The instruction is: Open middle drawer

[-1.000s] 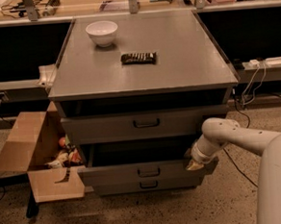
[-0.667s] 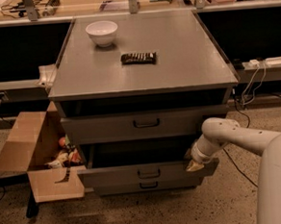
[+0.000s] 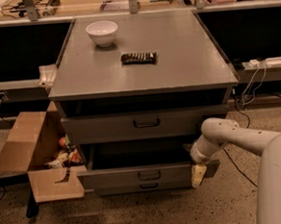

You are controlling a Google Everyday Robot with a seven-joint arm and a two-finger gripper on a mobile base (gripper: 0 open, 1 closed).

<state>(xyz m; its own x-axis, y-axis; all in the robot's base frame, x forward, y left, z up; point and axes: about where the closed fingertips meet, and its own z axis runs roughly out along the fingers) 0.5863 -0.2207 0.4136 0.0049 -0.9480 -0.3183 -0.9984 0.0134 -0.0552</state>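
The middle drawer [image 3: 116, 177] is the medium-height grey front with a small dark loop handle [image 3: 149, 175] at its centre. It stands pulled out from the grey cabinet [image 3: 142, 70], and its dark inside shows behind the front panel. My gripper [image 3: 198, 173] is at the right end of this drawer front, against its top edge and right corner. My white arm [image 3: 239, 138] reaches in from the lower right. The taller top drawer front [image 3: 103, 128] above is closed. The thin bottom drawer front [image 3: 117, 189] sits just under the middle one.
A white bowl [image 3: 102, 32] and a dark flat bar [image 3: 138, 58] lie on the cabinet top. An open cardboard box [image 3: 37, 155] with several items stands on the floor at the left, touching the drawer's left corner. Cables [image 3: 254, 84] hang at the right.
My gripper has opened fully at the right end of the middle drawer front.
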